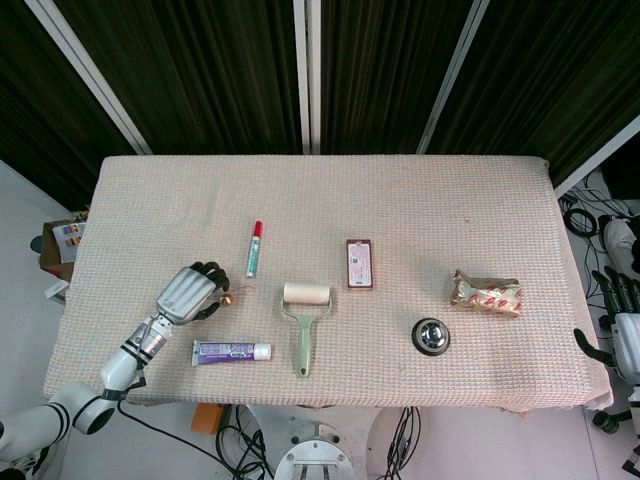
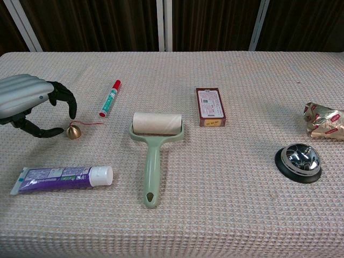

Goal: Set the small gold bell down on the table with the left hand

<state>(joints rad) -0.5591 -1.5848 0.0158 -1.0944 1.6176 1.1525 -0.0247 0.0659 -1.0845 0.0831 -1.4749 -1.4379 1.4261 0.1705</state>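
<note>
Left hand (image 2: 29, 105) hovers with fingers curled apart, gripping nothing, just beside the small gold bell (image 2: 73, 131), which sits on the surface (image 2: 242, 215) between the red-capped marker (image 2: 109, 99) and the toothpaste tube (image 2: 62, 177). Right hand (image 1: 625, 335) hangs beyond the surface's right edge, fingers spread, empty.

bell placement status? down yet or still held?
Done: the small gold bell appears to sit on the table, red string trailing beside it. In hand: the left hand hovers over it, fingers apart, fingertips close; contact unclear. Left: clear the hand. The right hand idles off-table.
</note>
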